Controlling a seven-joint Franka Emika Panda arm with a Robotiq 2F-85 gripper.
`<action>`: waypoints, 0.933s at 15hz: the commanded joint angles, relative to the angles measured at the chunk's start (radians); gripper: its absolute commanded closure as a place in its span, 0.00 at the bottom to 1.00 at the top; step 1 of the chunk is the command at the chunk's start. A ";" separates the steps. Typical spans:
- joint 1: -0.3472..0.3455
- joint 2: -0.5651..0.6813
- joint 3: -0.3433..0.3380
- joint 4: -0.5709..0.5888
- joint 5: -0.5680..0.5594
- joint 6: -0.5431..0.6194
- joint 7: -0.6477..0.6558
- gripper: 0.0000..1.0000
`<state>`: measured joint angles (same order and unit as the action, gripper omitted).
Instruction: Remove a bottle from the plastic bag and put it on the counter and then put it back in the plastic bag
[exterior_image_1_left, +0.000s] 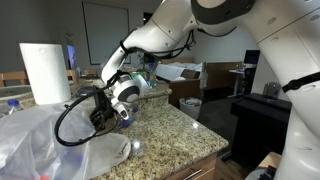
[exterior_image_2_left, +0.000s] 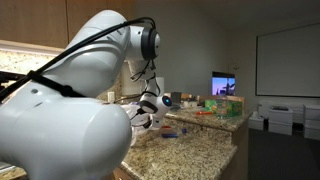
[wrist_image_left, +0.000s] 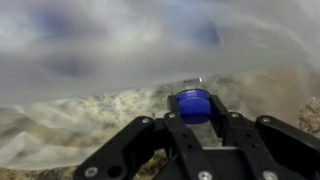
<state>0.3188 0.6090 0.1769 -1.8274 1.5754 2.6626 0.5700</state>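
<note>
The bottle (wrist_image_left: 192, 105) sat between the fingers of the gripper (wrist_image_left: 197, 122). In the wrist view it showed only as a rounded blue end with a clear rim, and the rest of it was hidden. The jaws looked clenched on it, one finger on each side, though the blur hid the exact contact. The bottle lay in the mouth of the plastic bag (exterior_image_1_left: 35, 140), at the bag's loose edge and a little above the counter (exterior_image_1_left: 175, 135). In the wrist view the crinkled film filled everything beyond the bottle, and speckled stone showed beneath it. From these views alone I could not tell whether the bottle was coming out of the bag or going back in. Either way, doing the step well probably meant a firm grip and slow, level travel, keeping the bottle clear of the film so it would not drag the bag along. A black cable loop (exterior_image_1_left: 70, 125) on the arm hung close over the bag's edge and could have snagged it. A paper towel roll (exterior_image_1_left: 44, 72) stood behind the bag, well clear of the gripper.
</note>
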 joint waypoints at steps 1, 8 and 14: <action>-0.011 -0.010 0.008 0.004 0.001 -0.007 0.038 0.91; -0.034 -0.158 -0.028 -0.111 -0.160 -0.085 0.176 0.91; -0.041 -0.363 -0.148 -0.245 -0.674 -0.219 0.519 0.91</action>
<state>0.3018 0.3767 0.0585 -1.9787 1.0668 2.5174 0.9728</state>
